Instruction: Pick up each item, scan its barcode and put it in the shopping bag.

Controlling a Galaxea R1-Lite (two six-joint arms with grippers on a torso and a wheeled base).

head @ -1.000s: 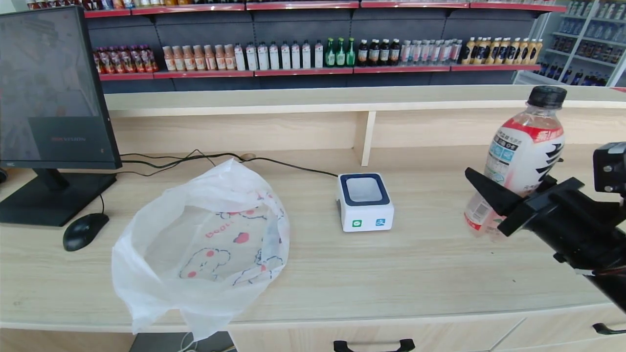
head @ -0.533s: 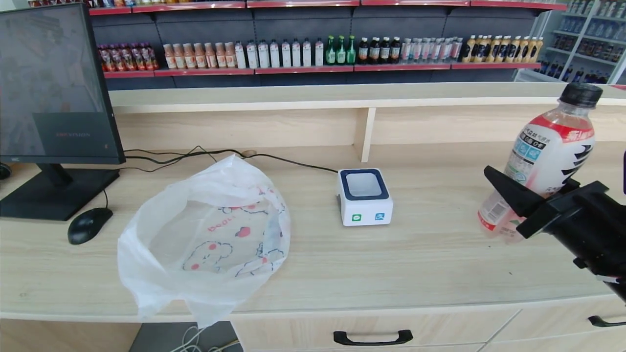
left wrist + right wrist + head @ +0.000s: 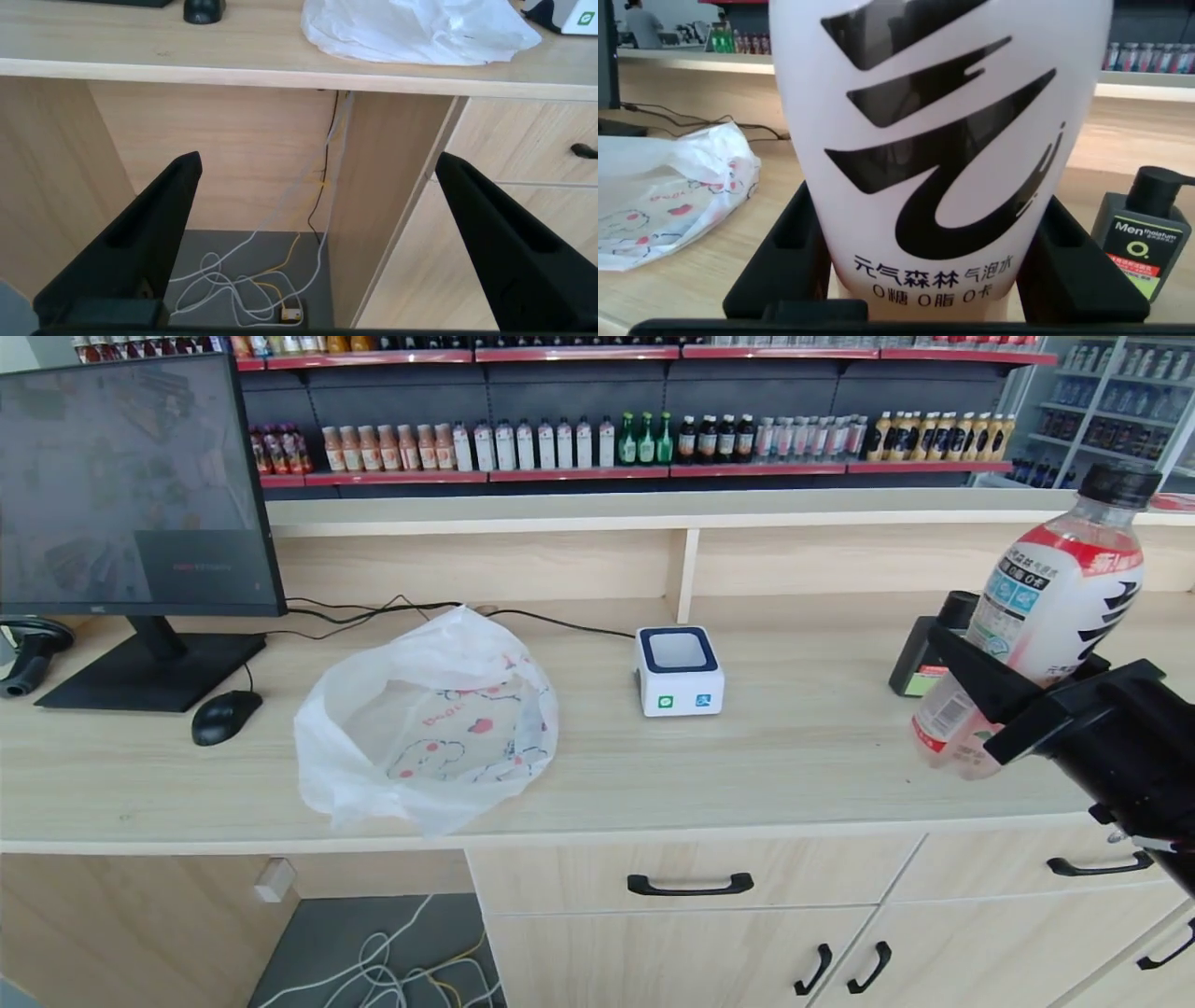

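My right gripper (image 3: 1036,667) is clamped on the drink bottle (image 3: 1046,607), holding it tilted above the wooden counter (image 3: 794,756) well right of the scanner (image 3: 679,669) — barcode outward, I judge, for scanning — with the shopping bag (image 3: 429,719) lying open left of the scanner and stocked shelves (image 3: 653,439) behind it.

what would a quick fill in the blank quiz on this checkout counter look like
The right gripper is shut on a drink ____.
The plastic bag lies between the mouse and the ____.
The left gripper, holding nothing, is wide ____.
Missing words: bottle, scanner, open.
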